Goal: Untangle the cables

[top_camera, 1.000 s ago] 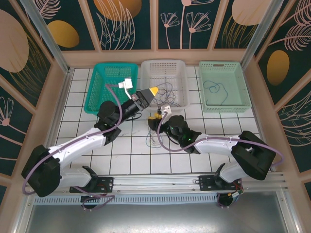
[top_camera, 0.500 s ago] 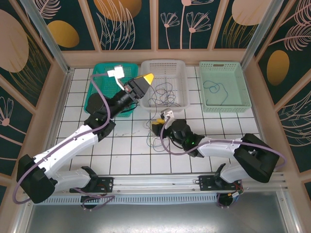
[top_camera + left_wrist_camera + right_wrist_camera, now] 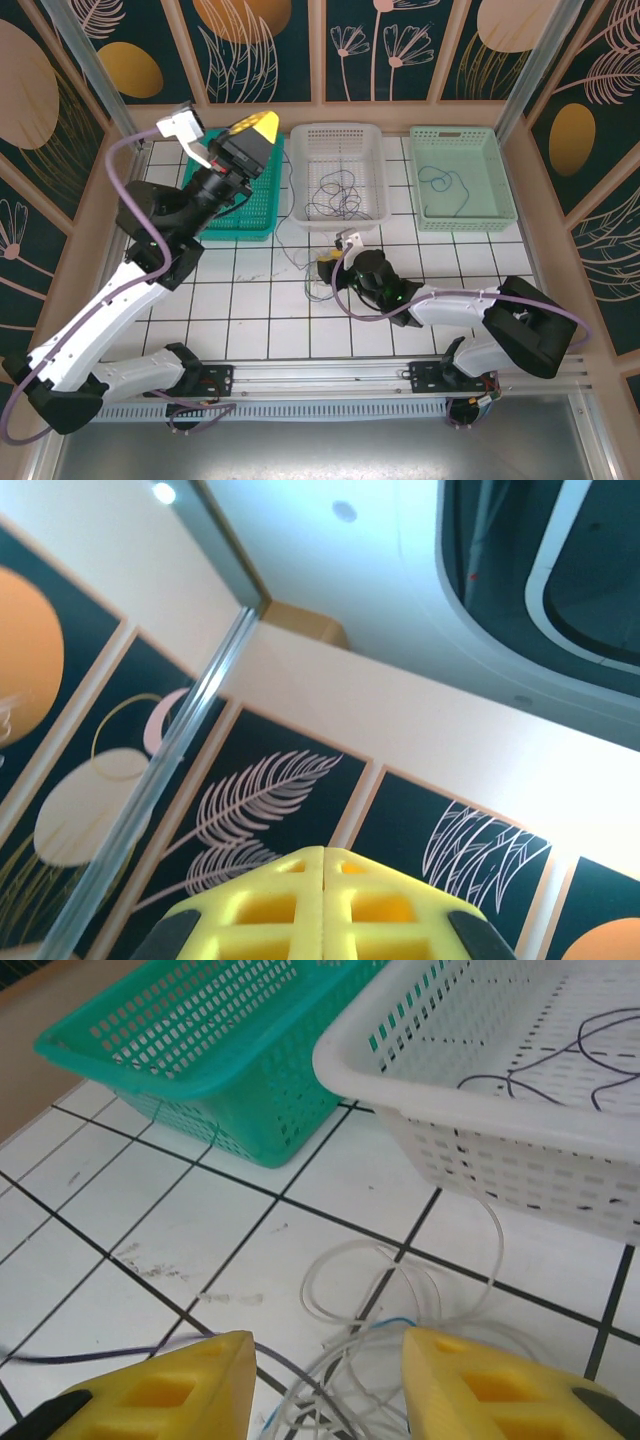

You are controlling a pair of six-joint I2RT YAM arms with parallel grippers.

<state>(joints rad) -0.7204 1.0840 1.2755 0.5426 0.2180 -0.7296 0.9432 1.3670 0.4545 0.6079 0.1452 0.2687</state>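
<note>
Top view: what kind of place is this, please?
Probably a robot test cell, not a home: a tiled table fenced by leaf-patterned panels, two robot arms bolted to a rail, and three plastic baskets in a row.

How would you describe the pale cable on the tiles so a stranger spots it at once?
Find the white basket, the middle of three along the far edge. On the tiles in front of it lies a loose coil of cable. Unlike the dark cables nearby, it is whitish and almost clear.
</note>
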